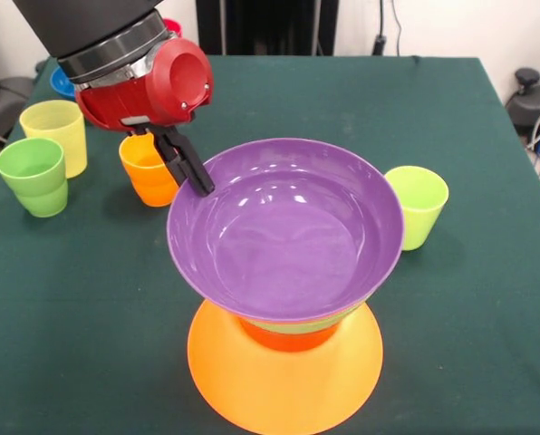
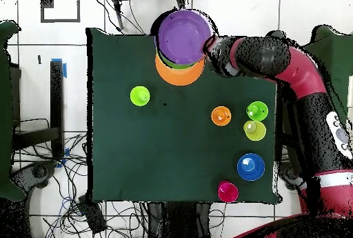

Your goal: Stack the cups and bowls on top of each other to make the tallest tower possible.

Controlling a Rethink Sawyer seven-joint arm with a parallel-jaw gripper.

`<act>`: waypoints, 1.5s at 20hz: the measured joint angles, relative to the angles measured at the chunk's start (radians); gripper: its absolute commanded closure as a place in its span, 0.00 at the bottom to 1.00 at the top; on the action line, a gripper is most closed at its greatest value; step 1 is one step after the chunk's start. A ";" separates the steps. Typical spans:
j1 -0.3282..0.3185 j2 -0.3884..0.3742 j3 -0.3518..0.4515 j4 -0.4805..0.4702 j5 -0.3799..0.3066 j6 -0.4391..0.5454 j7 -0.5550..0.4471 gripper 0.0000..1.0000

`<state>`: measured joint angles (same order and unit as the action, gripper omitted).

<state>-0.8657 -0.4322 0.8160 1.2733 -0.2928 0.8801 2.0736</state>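
Observation:
The tower stands at the table's near edge. Its base is the very large orange bowl (image 1: 284, 385), turned upside down. On it sit the small red-orange bowl (image 1: 284, 338) and a sliver of the green bowl (image 1: 306, 324). The purple bowl (image 1: 285, 227) is on top, upright. My gripper (image 1: 197, 181) is at the purple bowl's left rim, shut on it. In the overhead view the gripper (image 2: 209, 44) is at the right rim of the purple bowl (image 2: 183, 36). The orange cup (image 1: 148, 172) stands just behind the gripper.
The pale yellow cup (image 1: 57, 131) and green cup (image 1: 34, 175) stand at the left. The lime green cup (image 1: 418, 204) stands right of the tower. The blue bowl (image 2: 250, 167) and red cup (image 2: 228, 192) sit near the robot's base, mostly hidden by the arm in the front view.

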 measured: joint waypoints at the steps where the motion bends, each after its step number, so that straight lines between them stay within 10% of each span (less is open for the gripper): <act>1: 0.000 0.000 0.000 0.001 0.000 0.000 0.000 1.00; 13: 0.000 -0.025 0.001 0.031 0.000 0.000 0.000 1.00; 14: 0.000 -0.027 0.003 0.035 0.000 0.000 0.000 0.00; 30: 0.000 -0.028 0.016 0.037 0.000 0.000 0.000 0.00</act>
<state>-0.8657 -0.4597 0.8319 1.3106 -0.2930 0.8801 2.0736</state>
